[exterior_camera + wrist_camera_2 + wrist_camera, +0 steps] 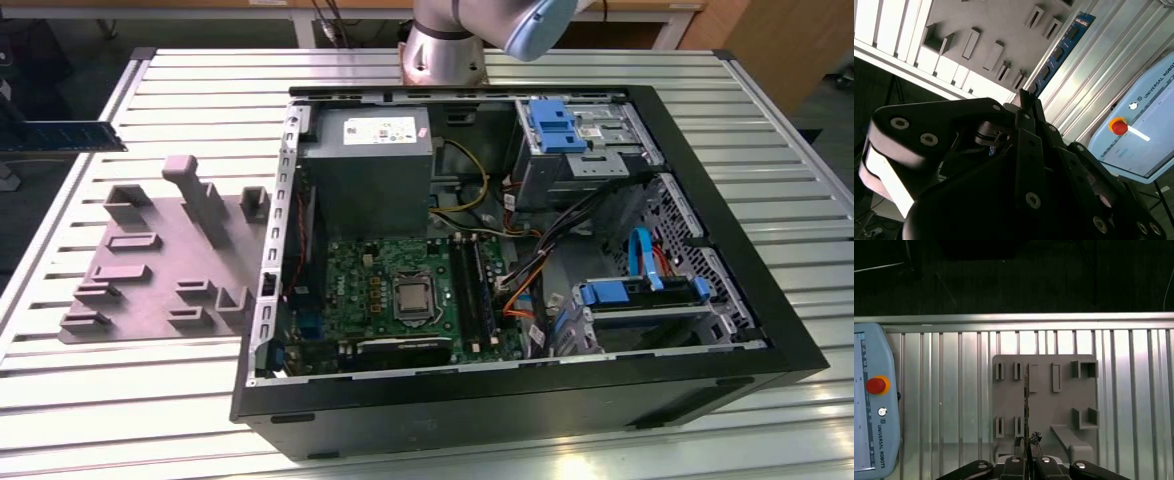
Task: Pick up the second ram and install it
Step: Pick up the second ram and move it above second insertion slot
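Exterior view looks down on the case (534, 405); all views share the grey holder (147, 275) (989, 20) (1054, 407).

You have print on the teach pendant (874, 435) beside its red button (876, 385). The white label (384, 130) on the power supply (363, 175) is too small for you to read.

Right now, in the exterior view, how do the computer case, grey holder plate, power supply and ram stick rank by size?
Largest to smallest:
computer case
grey holder plate
power supply
ram stick
The stick runs off the picture's edge; only its visible part is judged.
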You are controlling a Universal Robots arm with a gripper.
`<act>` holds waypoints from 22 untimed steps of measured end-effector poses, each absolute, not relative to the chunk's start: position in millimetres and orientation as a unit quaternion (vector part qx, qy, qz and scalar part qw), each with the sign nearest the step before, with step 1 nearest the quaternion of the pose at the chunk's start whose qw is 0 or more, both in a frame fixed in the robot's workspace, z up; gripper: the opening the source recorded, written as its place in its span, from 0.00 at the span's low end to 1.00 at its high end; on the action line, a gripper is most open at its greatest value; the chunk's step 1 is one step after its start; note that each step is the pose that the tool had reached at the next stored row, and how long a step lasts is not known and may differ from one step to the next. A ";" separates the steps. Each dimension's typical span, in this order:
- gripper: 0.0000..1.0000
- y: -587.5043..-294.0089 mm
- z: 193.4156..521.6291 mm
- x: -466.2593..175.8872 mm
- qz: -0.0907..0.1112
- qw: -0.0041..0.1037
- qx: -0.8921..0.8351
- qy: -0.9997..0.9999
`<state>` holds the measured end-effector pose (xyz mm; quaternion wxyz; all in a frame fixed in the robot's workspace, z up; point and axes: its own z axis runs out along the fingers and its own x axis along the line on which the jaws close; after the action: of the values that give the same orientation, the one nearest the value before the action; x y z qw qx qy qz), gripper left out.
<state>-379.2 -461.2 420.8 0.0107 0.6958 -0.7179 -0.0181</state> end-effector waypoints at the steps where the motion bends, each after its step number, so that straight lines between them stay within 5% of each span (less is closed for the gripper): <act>1: 0.14 -461.2 420.8 -378.4 -0.018 0.011 0.696 -0.718; 22: 0.14 -461.2 420.8 -351.4 -0.018 0.011 0.696 -0.718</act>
<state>-351.4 -461.2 420.8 0.0107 0.6958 -0.7179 -0.0181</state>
